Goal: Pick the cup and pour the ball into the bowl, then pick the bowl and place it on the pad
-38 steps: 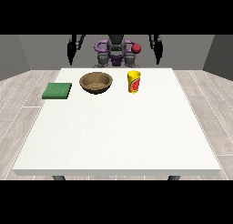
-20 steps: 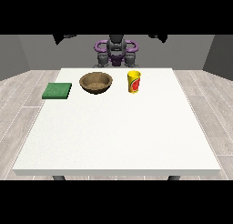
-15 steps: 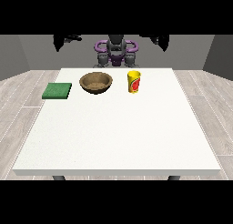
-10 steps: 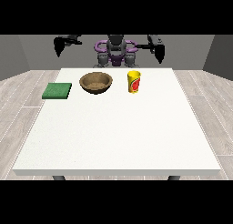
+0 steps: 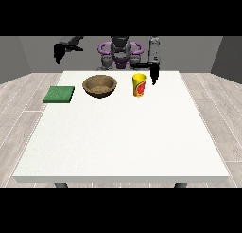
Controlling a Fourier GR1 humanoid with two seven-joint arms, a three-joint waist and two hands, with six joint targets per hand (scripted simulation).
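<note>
The hand at the view's right [image 5: 154,76] has come down from its raised place beside the robot's shoulder and now hangs with its fingers pointing down, just beside the yellow cup [image 5: 138,85] and a little behind it, not yet touching it. Half a second ago that arm was still lifted and bent outward; a second ago both hands were up near the top of the scene. The hand at the view's left [image 5: 58,52] has also dropped a little but stays high and off to the side, beyond the table's [image 5: 123,137] far left corner, well apart from everything on it. Whether the fingers of either hand are spread or curled I cannot tell.

The cup stands upright near the far edge of the table, with the wooden bowl [image 5: 99,85] to its left as seen here, and the green pad [image 5: 59,94] further left again. None of the three has shifted. The ball does not show, so it is presumably inside the cup.

The descent reads as the opening of the approach to the cup: no grasp, no pour, the bowl untouched.
</note>
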